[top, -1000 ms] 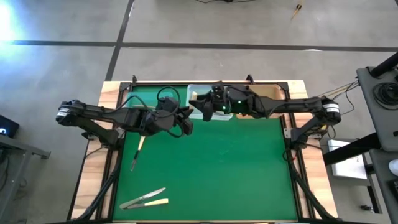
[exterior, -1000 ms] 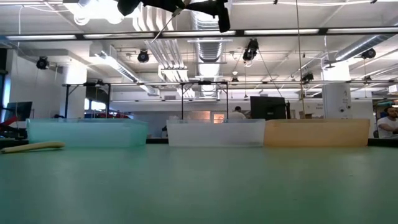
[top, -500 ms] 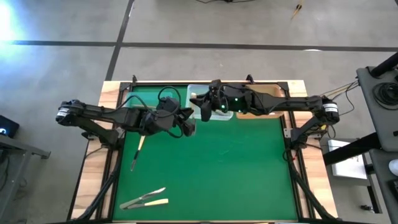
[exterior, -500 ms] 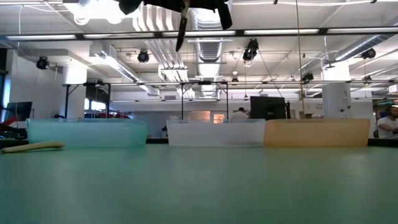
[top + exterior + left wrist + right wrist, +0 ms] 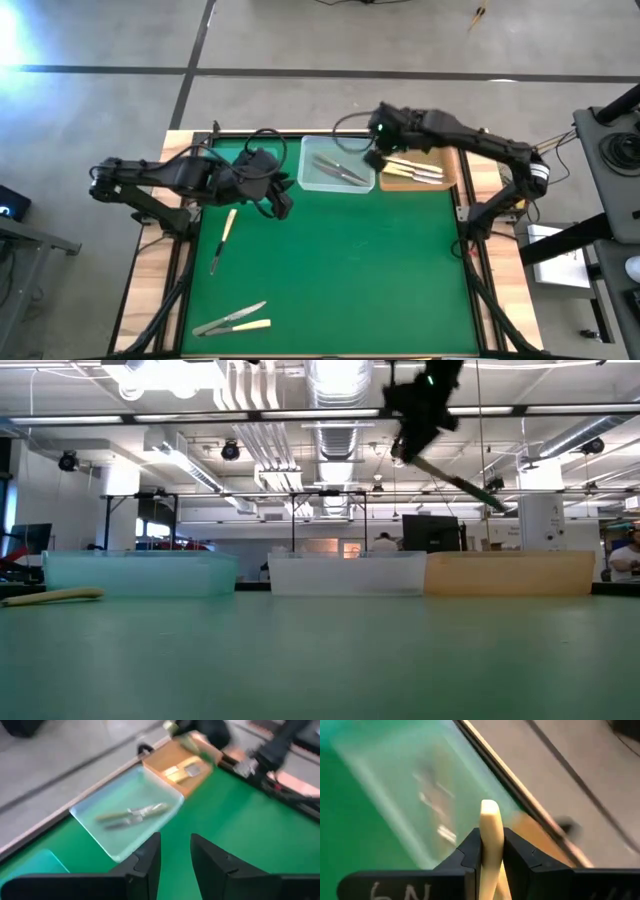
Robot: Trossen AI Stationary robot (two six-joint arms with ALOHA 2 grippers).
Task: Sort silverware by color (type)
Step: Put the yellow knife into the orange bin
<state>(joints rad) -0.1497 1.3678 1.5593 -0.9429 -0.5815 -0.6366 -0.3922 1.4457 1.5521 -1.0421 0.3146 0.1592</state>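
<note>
right tool [image 5: 491,851] grips a cream piece [image 5: 490,827]; left tool [image 5: 175,857] stands narrowly apart, empty

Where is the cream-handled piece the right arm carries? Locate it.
The cream-handled piece is clamped in the right end effector, raised above the table's far edge between the clear tray and the tan tray.

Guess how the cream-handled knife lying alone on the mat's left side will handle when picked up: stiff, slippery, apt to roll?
The cream-handled knife looks straight and thin, so probably stiff and light. It lies flat on the green mat, so it likely won't roll, but getting jaws under it may be awkward. Its smooth handle could slip or pivot if pinched off-centre.
</note>
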